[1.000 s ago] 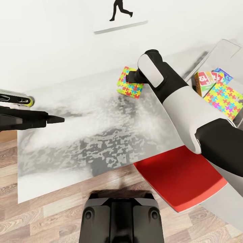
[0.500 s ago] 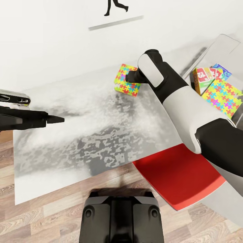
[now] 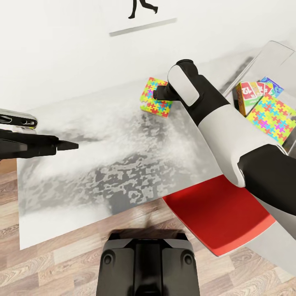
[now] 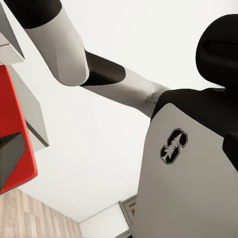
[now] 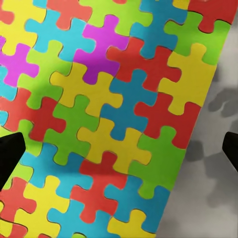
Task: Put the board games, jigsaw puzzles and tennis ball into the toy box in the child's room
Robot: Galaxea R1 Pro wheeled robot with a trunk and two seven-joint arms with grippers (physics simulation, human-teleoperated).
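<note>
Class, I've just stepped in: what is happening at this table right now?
The robot's right gripper hangs over a jigsaw puzzle lying on the table, jaws spread wide and touching nothing. The other puzzle and a board game are already in the toy box. The left gripper waits aside.

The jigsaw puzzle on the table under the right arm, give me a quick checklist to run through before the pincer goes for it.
1. Right pincer over the jigsaw puzzle: ok, the right wrist view looks straight down on its pattern.
2. Jaws open: ok, one fingertip shows at each side edge of that view, set wide apart.
3. Puzzle not yet gripped: ok, it lies flat on the table.
4. Jaws straddle an edge of the puzzle: cannot tell; one fingertip is over the puzzle, the other over bare tabletop.
5. Toy box ready: ok, open, already holding a second jigsaw puzzle and a board game.
6. Left pincer out of the way: ok, far across the table.
</note>
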